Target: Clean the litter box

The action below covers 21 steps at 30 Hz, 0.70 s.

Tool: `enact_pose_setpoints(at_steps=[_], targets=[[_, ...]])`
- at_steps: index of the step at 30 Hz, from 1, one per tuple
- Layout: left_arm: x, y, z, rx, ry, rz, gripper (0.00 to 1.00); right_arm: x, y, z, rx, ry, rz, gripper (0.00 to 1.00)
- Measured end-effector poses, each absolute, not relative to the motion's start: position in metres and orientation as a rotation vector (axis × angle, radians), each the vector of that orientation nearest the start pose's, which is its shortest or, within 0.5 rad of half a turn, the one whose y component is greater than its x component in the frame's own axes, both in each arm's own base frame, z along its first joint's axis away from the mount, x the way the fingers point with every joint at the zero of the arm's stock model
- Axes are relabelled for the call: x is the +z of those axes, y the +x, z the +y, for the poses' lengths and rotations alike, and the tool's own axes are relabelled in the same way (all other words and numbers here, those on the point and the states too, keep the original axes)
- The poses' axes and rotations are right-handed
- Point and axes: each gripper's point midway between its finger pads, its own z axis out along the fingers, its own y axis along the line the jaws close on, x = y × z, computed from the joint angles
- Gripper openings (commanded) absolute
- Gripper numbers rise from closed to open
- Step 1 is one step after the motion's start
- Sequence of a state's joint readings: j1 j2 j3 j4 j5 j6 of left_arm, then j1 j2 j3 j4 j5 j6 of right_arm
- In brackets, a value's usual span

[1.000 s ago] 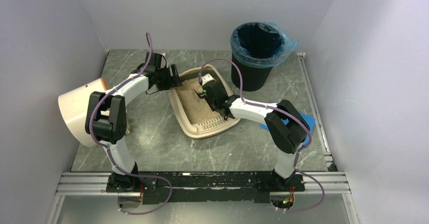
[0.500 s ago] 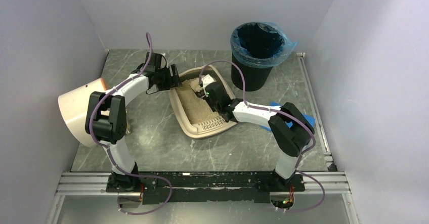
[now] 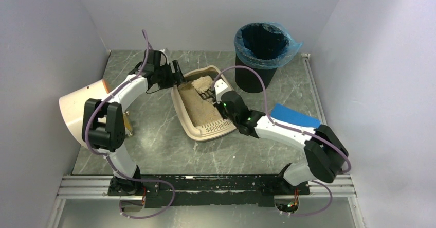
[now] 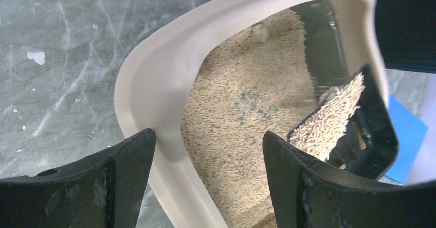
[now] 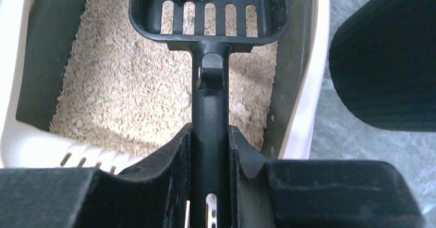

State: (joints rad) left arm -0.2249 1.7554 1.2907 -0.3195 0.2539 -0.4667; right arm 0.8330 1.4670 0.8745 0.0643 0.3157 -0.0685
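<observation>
The beige litter box (image 3: 178, 102) lies mid-table with tan litter and its grate lip (image 3: 215, 129) at the near end. My left gripper (image 3: 178, 77) is open; its jaws straddle the box's far left rim (image 4: 149, 79) without closing on it, as the left wrist view (image 4: 208, 143) shows. My right gripper (image 3: 217, 94) is shut on the handle of a black slotted scoop (image 3: 204, 86). The scoop (image 5: 208, 12) carries a heap of litter over the far end of the box (image 5: 314, 58). The scoop also shows in the left wrist view (image 4: 355, 130).
A black round bin with a blue liner (image 3: 262, 48) stands just behind and right of the box, close to the scoop (image 5: 383, 58). A cream drum (image 3: 79, 109) lies at the left edge. A blue sheet (image 3: 295, 116) lies right of the box.
My right arm has risen, lifting the scoop out of the litter at the far end of the box with litter heaped on it. The blue sheet is now uncovered. My left gripper shifted slightly.
</observation>
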Motion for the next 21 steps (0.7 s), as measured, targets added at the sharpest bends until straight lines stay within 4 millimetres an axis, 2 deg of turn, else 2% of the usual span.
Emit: enact_pose_setpoints(at_steps=[4, 9, 15, 21], targets=[[0.14, 0.431, -0.169, -0.687, -0.167, 2.372, 0.82, 0.129, 0.308, 0.253, 0.137, -0.707, 1.938, 0.0], [0.159, 0.427, -0.178, -0.77, -0.159, 2.338, 0.83, 0.119, 0.298, 0.243, 0.08, -0.714, 1.936, 0.0], [0.187, 0.423, -0.176, -0.78, -0.145, 2.273, 0.84, 0.118, 0.283, 0.249, 0.067, -0.739, 1.882, 0.0], [0.208, 0.413, -0.167, -0.758, -0.147, 2.215, 0.84, 0.127, 0.279, 0.261, 0.178, -0.673, 1.887, 0.0]])
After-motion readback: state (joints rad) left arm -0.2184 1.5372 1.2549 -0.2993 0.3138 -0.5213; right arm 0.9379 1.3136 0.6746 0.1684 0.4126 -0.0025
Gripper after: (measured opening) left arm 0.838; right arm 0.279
